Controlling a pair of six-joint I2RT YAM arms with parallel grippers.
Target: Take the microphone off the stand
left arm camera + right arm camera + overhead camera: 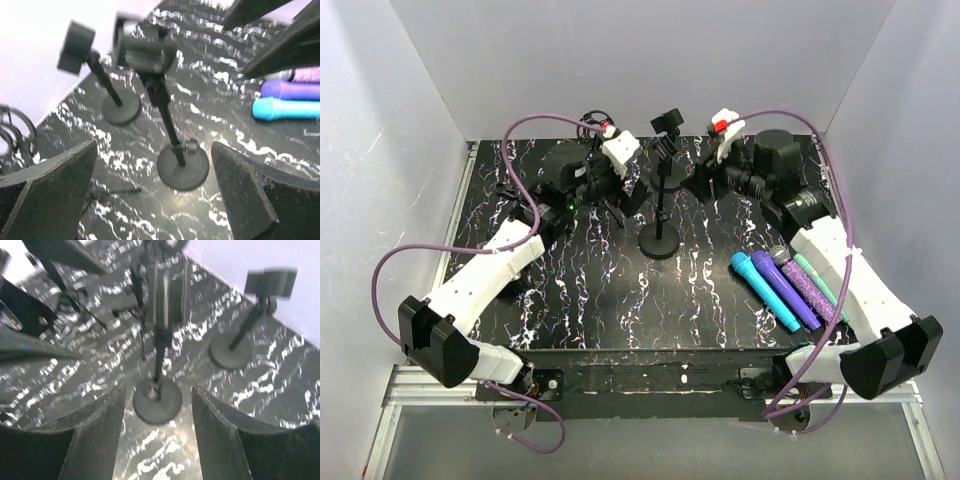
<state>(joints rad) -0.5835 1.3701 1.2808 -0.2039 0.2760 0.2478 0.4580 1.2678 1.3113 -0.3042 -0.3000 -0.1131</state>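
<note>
My left gripper (154, 147) spread wide, right gripper (157, 390) spread too, both empty, flanking stand (662, 200) for reach. Clip (668, 122) looks bare; mics (780, 290) lie on tabletop (620, 290).

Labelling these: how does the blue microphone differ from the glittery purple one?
The blue microphone is smooth with a matching blue head; the glittery purple microphone sparkles and has a grey head. The blue one lies at the row's left end, the glittery one two places to its right. Both lie flat and parallel.
</note>
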